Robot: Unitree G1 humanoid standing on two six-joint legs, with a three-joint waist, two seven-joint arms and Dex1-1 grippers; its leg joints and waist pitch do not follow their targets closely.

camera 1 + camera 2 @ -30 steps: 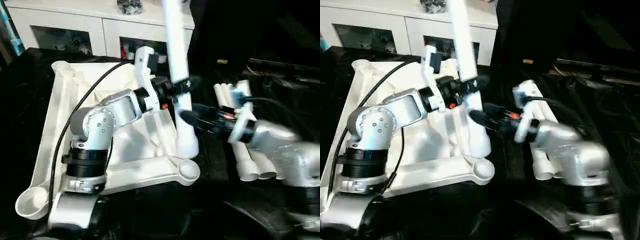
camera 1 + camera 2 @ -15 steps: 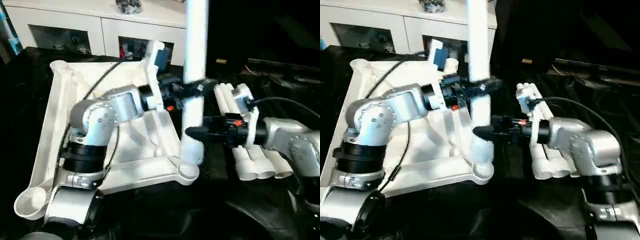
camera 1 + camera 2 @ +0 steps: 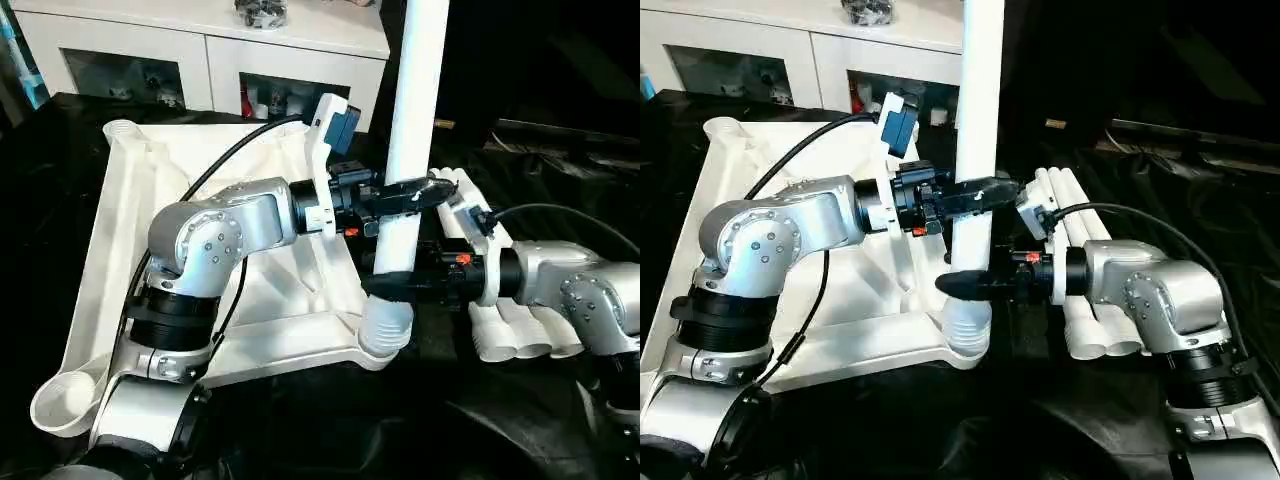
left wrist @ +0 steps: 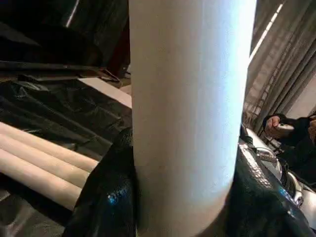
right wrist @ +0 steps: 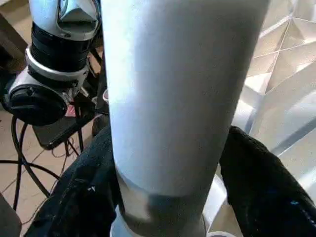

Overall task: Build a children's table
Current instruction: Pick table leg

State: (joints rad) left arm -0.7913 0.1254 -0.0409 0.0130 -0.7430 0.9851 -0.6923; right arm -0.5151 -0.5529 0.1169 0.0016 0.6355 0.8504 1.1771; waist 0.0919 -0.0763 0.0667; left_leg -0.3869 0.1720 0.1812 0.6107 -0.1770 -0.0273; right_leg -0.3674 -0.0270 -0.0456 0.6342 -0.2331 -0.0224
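The upturned table top [image 3: 190,190] lies ribbed side up on the black-covered tabletop [image 3: 330,420], a rounded corner socket [image 3: 62,405] at its nearest corner. At the table top's near right corner, a leg [image 3: 405,170] stands upright with its ribbed lower end in the socket there. The right end effector [image 3: 385,285] is around the leg low down, its black fingers [image 5: 256,182] still open on either side. Higher up the leg, the left end effector [image 3: 405,193] is closed around it, fingers [image 4: 106,192] pressed against the shaft. Just beside the table top's right edge, three spare legs [image 3: 500,330] lie side by side. Beyond the table top stands a white cabinet [image 3: 200,50].
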